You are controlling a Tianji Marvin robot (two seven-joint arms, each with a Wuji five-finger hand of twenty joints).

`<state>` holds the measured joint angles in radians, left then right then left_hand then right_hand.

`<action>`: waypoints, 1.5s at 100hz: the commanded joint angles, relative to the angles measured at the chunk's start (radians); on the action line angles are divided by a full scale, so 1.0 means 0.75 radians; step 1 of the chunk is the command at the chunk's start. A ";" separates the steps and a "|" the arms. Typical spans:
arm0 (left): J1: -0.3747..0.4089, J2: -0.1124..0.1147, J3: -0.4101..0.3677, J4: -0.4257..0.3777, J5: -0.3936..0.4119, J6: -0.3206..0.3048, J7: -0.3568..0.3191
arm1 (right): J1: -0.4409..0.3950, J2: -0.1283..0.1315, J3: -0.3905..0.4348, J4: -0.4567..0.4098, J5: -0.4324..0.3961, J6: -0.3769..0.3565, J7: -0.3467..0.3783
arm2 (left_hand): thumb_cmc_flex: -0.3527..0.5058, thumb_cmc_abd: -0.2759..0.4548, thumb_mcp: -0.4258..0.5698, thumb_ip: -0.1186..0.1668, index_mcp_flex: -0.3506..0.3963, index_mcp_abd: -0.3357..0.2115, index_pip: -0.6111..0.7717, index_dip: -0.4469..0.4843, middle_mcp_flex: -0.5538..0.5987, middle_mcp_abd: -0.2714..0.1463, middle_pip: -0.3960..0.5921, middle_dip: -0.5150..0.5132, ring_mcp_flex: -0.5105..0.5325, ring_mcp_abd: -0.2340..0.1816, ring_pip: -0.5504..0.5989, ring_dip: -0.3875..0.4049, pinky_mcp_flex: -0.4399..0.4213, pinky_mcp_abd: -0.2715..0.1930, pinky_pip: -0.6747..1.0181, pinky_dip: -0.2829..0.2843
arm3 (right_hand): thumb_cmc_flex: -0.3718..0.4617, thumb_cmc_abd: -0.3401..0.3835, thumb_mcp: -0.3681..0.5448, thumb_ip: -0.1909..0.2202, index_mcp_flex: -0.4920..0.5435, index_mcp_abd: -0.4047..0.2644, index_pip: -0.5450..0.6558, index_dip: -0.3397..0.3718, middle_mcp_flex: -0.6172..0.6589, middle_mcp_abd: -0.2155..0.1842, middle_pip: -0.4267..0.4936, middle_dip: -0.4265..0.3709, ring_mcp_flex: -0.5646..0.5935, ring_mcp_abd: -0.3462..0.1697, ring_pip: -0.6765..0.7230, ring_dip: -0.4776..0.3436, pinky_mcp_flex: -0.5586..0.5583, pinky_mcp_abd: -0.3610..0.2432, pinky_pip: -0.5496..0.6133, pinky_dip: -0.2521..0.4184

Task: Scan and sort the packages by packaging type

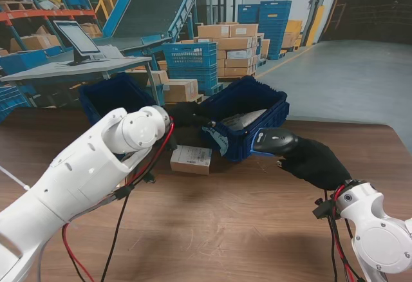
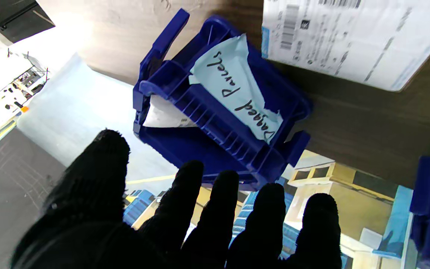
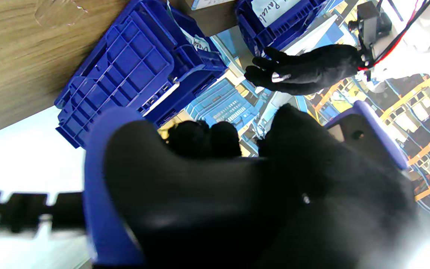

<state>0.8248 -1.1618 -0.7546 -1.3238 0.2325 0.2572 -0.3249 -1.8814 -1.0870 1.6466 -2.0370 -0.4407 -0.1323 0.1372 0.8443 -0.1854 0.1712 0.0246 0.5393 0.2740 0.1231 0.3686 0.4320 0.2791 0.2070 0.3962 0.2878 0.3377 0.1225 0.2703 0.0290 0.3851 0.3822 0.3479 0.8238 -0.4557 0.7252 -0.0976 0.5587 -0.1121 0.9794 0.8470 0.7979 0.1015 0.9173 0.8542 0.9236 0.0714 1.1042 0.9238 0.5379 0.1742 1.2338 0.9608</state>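
Lying flat, white-labelled cardboard package point(image 1: 191, 159)

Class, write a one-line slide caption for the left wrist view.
Open left hand hovers near the blue bin labelled "Bagged Parcels", beside a boxed package on the wooden table.

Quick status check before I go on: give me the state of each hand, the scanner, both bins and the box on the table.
Left hand: open, fingers spread, holding nothing.
Right hand: shut on the scanner.
Scanner: held off the table, head toward the right bin.
Right bin: upright, labelled "Bagged Parcels", white bagged parcel inside.
Left bin: upright, contents hidden.
Box: flat on the table, nearer to me than the bins, untouched.
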 commanded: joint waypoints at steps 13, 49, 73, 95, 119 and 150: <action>0.010 0.023 0.024 0.055 0.002 -0.028 -0.081 | 0.009 -0.007 -0.007 -0.004 -0.003 -0.004 0.020 | -0.007 0.066 -0.061 0.037 -0.076 0.029 -0.034 -0.020 -0.056 0.008 -0.030 -0.020 -0.056 -0.014 -0.016 0.003 -0.015 0.003 -0.034 0.021 | 0.146 0.114 0.136 -0.018 0.092 -0.086 0.037 0.020 0.017 0.025 -0.008 0.009 0.009 -0.001 0.005 -0.004 0.002 -0.004 0.017 0.017; 0.014 0.036 0.039 0.156 -0.030 -0.085 -0.150 | 0.015 -0.006 -0.009 -0.001 0.000 0.002 0.030 | -0.013 0.081 -0.094 0.037 -0.093 0.024 -0.042 -0.022 -0.080 0.009 -0.057 -0.030 -0.070 -0.016 -0.025 0.004 -0.023 0.003 -0.047 0.026 | 0.147 0.113 0.136 -0.018 0.092 -0.084 0.038 0.021 0.016 0.025 -0.008 0.009 0.008 0.000 0.005 -0.003 0.001 -0.004 0.017 0.017; -0.020 0.029 0.100 0.241 -0.008 -0.139 -0.152 | 0.020 -0.004 -0.015 -0.001 -0.002 0.002 0.035 | -0.012 0.088 -0.108 0.038 -0.106 0.027 -0.047 -0.025 -0.091 0.008 -0.069 -0.033 -0.080 -0.018 -0.029 0.004 -0.024 0.001 -0.059 0.029 | 0.147 0.114 0.135 -0.018 0.092 -0.086 0.037 0.021 0.016 0.025 -0.008 0.009 0.009 -0.001 0.005 -0.004 0.002 -0.004 0.018 0.017; -0.049 0.012 0.156 0.328 -0.032 -0.189 -0.157 | 0.015 -0.004 -0.011 -0.008 -0.004 0.007 0.038 | -0.007 0.097 -0.116 0.040 -0.110 0.022 -0.046 -0.024 -0.097 0.004 -0.075 -0.035 -0.086 -0.025 -0.033 0.003 -0.027 -0.003 -0.071 0.032 | 0.147 0.114 0.136 -0.018 0.092 -0.086 0.038 0.021 0.017 0.025 -0.008 0.009 0.009 0.002 0.005 -0.003 0.002 -0.004 0.017 0.017; -0.065 -0.004 0.198 0.384 -0.023 -0.223 -0.134 | 0.016 -0.002 -0.013 -0.002 0.000 0.008 0.046 | 0.003 0.113 -0.120 0.041 -0.109 0.021 -0.044 -0.024 -0.099 0.006 -0.075 -0.034 -0.089 -0.028 -0.033 0.003 -0.026 -0.006 -0.078 0.036 | 0.147 0.114 0.136 -0.018 0.093 -0.085 0.038 0.021 0.017 0.025 -0.007 0.010 0.008 0.001 0.005 -0.003 0.002 -0.004 0.018 0.017; -0.096 0.043 0.277 0.362 -0.035 -0.290 -0.293 | 0.022 -0.003 -0.014 0.004 0.004 0.005 0.045 | 0.010 0.165 -0.160 0.035 -0.153 0.008 -0.054 -0.026 -0.123 -0.006 -0.098 -0.045 -0.127 -0.030 -0.052 -0.005 -0.046 -0.015 -0.111 0.038 | 0.147 0.113 0.136 -0.018 0.092 -0.085 0.038 0.021 0.016 0.026 -0.008 0.009 0.007 0.001 0.004 -0.003 0.001 0.000 0.017 0.017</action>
<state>0.7262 -1.1371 -0.5454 -1.0389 0.2003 0.0435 -0.5304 -1.8644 -1.0855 1.6373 -2.0284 -0.4379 -0.1290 0.1595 0.8432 -0.0926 0.0889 0.0247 0.4401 0.2800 0.0962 0.3573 0.3222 0.2802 0.1067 0.3510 0.1528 0.3374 0.0150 0.2356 0.0038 0.3834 0.3350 0.3583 0.8239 -0.4558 0.7253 -0.0975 0.5590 -0.1120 0.9794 0.8470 0.7979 0.1015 0.9173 0.8544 0.9236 0.0720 1.1042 0.9238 0.5387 0.1742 1.2338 0.9609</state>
